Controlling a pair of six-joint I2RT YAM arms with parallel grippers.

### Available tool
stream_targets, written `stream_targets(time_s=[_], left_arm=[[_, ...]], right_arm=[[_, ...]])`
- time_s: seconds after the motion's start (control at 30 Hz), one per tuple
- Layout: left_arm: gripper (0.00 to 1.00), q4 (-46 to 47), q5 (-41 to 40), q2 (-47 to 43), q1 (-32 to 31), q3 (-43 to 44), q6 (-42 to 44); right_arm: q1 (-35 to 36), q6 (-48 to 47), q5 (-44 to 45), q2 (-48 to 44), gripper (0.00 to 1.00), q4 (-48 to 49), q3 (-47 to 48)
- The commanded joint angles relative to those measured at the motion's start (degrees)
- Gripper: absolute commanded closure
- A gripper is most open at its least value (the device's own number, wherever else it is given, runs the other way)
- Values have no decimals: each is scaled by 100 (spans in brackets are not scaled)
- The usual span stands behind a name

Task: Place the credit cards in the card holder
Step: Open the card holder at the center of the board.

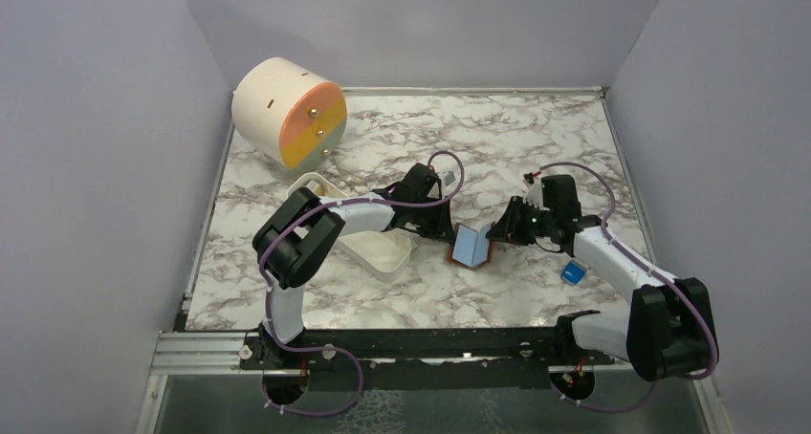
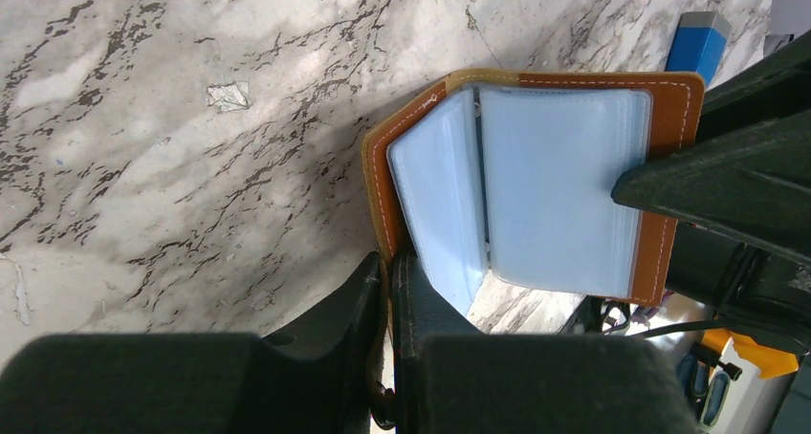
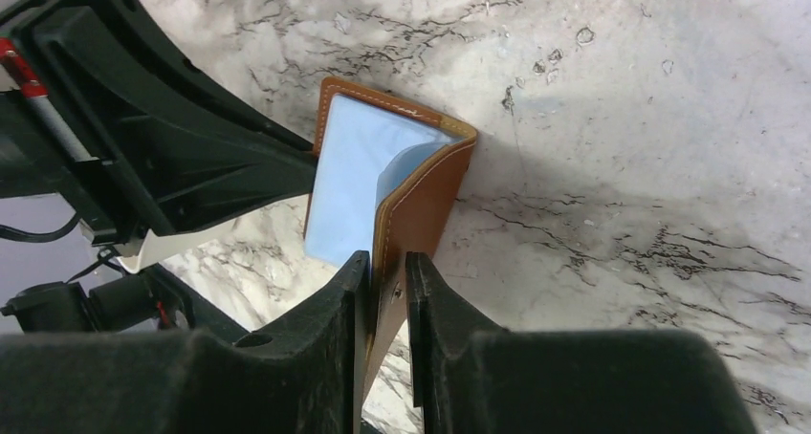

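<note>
Left claw (image 2: 387, 273) pinches one cover of the card holder (image 2: 564, 195); right claw (image 3: 385, 264) narrowly straddles the other, grip unclear, so its pockets gape for loading.

Open card holder (image 3: 356, 166), brown flap between fingers of the right tool (image 3: 387, 271)

Cream drum (image 1: 287, 109), white tray (image 1: 383, 250), blue block (image 1: 574, 273) on tbl (image 1: 497, 138).

blue block (image 2: 700, 44) part-hidden behind card holder (image 2: 559, 181)
</note>
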Motion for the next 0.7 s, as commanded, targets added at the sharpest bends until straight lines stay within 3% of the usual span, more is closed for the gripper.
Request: stream_targets(time_s=[0.0,0.07,0.2,0.33,0.47,0.67], left_arm=[[100,-66,-129,-106,-39,-43,99],[100,-74,-138,-101,-35,-46,102],[100,-72,-154,-101,-34,-27,95],[100,-64,-155,-110,-39,-40,67],[100,-57,-140,-137,-40,-51,49],[100,-49,-142,-169,-40,-89,23]], right_arm=[[13,83,-156,-224,79,188,-46],[13,71,-59,-239,80,123,-25],[13,56,-53,-249,93,140,-47],[13,64,-59,-226,96,263,-141],[13,97,-17,-164,96,350,-226],[13,141,38,-68,84,476,-328]])
